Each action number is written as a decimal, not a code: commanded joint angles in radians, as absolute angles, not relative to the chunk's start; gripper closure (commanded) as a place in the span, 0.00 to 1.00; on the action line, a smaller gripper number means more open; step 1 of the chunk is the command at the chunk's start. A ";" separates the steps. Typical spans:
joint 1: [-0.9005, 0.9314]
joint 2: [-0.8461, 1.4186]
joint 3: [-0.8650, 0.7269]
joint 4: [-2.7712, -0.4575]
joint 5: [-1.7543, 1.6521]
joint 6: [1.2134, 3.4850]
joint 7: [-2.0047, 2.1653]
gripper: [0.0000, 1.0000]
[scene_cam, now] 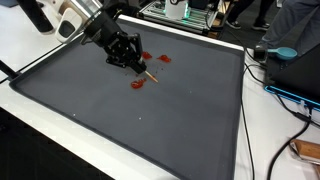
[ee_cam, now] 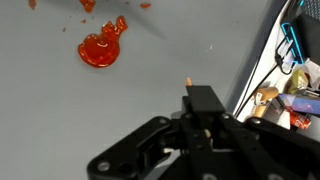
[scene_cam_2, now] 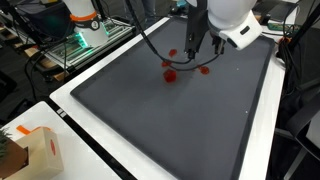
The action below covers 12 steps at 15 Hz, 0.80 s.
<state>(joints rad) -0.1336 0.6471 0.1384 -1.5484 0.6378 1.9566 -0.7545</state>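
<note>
While the tool (scene_cam: 138,66) is clamped shut on one thin stick (scene_cam: 150,74), four red blobs (scene_cam: 137,84) are counted on the dark mat (scene_cam: 150,125) of the desk (scene_cam: 30,130). In the wrist view, the largest blob (ee_cam: 100,48) is seen at ten o'clock from the stick's tip.

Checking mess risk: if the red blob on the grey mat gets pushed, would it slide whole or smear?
Probably smears: the red blob looks glossy and irregular, more wet paste than solid. Smaller red spots nearby suggest it spreads easily. Lying flat on the grey mat, it seems unlikely to roll; the thin stick in the hand might drag through it.
</note>
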 commanded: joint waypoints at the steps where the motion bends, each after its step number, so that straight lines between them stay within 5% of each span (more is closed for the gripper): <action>1: -0.149 0.689 0.156 -1.520 0.665 1.939 -0.741 0.97; 12: -0.143 0.749 0.171 -1.500 0.664 1.951 -0.718 0.97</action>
<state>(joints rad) -0.1340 0.7260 0.1593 -1.5209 0.6483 1.9566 -0.7380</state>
